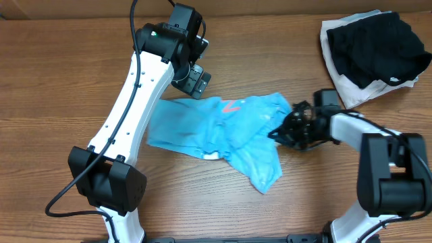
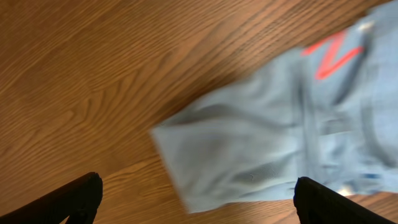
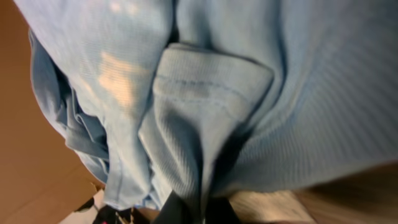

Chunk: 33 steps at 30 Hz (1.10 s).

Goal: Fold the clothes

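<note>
Overhead and wrist views, folding of the sky-blue T-shirt (image 1: 223,128). The T-shirt lies crumpled at the centre of the wooden table (image 1: 54,67). Its long axis runs from the middle left of the frame down toward the lower right, where a loose flap trails. Its red lettering (image 1: 231,106) faces up near the upper edge.

The right gripper (image 1: 287,129) is at the garment's right-hand end. In the right wrist view a ribbed fold of blue cloth (image 3: 205,124) runs down into the dark fingers (image 3: 186,211), so this gripper is judged clamped on the T-shirt.

The left gripper (image 1: 192,81) hovers well above the garment's upper edge with its jaws spread wide and holding nothing. In the left wrist view a free corner of the cloth (image 2: 186,162) lies between its two fingertips (image 2: 81,199).

From the left gripper the garment extends downward and to the right in the overhead frame. That corner is nearer the left arm, but the next grasp probably falls to the right one.

A black garment (image 1: 378,44) rests on a white garment (image 1: 344,88) at upper right, well apart.
</note>
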Available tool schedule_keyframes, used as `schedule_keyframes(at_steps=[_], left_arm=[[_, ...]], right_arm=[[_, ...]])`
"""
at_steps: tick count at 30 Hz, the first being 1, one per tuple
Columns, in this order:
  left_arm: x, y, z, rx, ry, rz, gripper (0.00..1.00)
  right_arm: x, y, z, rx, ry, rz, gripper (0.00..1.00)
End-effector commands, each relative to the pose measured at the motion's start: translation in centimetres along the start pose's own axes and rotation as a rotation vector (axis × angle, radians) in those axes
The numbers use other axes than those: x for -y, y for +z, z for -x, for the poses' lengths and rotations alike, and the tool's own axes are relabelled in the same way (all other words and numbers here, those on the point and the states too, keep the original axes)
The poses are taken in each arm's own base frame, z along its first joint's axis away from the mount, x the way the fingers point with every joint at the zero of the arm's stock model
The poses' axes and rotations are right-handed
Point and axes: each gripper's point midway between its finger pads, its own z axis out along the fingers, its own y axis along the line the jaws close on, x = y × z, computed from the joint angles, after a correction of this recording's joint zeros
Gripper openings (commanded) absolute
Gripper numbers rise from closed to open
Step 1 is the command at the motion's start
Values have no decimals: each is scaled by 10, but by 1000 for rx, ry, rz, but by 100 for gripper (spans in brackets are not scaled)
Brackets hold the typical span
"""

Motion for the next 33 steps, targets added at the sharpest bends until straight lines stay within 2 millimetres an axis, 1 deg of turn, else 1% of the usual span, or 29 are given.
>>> schedule_keyframes(at_steps=[1,3,5,8,11,12,15,18,21,23,24,27,29,30,32,33], left_arm=[[-22,-4,0,7,-42,49,100],[-30,-3,-3,1,-68,54,100],[-39,-3,-7,-9,-97,59,100],[-53,-1,-15,-31,-130,66,100],[-66,0,-23,-50,-162,72,100],[-70,0,-25,-54,-172,74,100],[-81,0,-30,-63,-198,80,100],[-87,1,-32,-63,-215,79,100],[-90,1,-33,-64,-222,79,100],[-90,1,-33,-64,-223,79,100],[-91,1,-33,-61,-225,80,100],[-91,1,-31,-52,-225,82,100],[-92,1,-29,-45,-226,83,100],[-91,1,-28,-42,-226,81,100],[-90,2,-26,-32,-227,67,100],[-89,2,-24,-26,-227,61,100]], right_arm=[[-3,-45,28,123,-152,-58,4],[4,-67,33,140,-155,-108,4],[6,-87,36,151,-165,-146,4],[0,-114,40,162,-186,-183,4],[-18,-134,43,171,-207,-185,4],[-27,-137,43,171,-221,-184,4],[-56,-137,39,156,-281,-184,4],[-89,-122,27,125,-330,-180,4],[-120,-89,9,89,-381,-183,4],[-141,-64,-5,74,-423,-194,4],[-157,-44,-17,65,-460,-195,4],[-180,-4,-41,53,-525,-216,5],[-190,25,-60,38,-561,-239,8],[-193,37,-68,26,-579,-244,12],[-197,57,-84,-3,-629,-246,36],[-198,63,-90,-13,-644,-247,47]])
